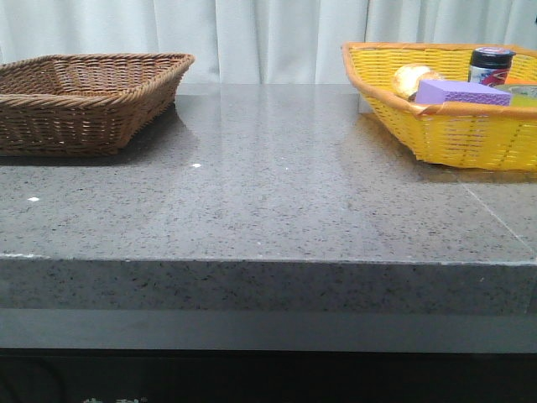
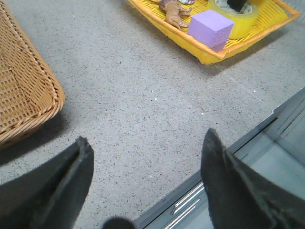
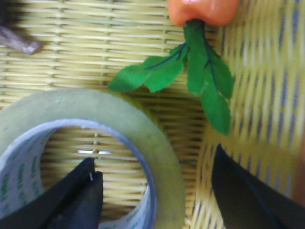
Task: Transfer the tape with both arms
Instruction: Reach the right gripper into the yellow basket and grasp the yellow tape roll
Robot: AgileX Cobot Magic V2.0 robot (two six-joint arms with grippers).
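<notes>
The tape (image 3: 157, 143), a wide yellow roll with a white core and green lettering, lies flat in the yellow basket (image 2: 209, 56). My right gripper (image 3: 155, 157) is open and straddles the roll's wall, one finger inside the core and the other outside it. The left wrist view also shows the tape (image 2: 243, 24), behind the purple sponge block (image 2: 209, 28), with a dark finger (image 2: 237, 5) in its hole. My left gripper (image 2: 147, 136) is open and empty over the grey table (image 2: 143, 95), near its front edge.
A brown wicker basket (image 1: 84, 96) stands at the back left, the yellow basket (image 1: 470, 138) at the back right. In the yellow one a toy carrot (image 3: 205, 9) with green leaves lies close beside the tape, along with a brownish lumpy object (image 2: 175, 12).
</notes>
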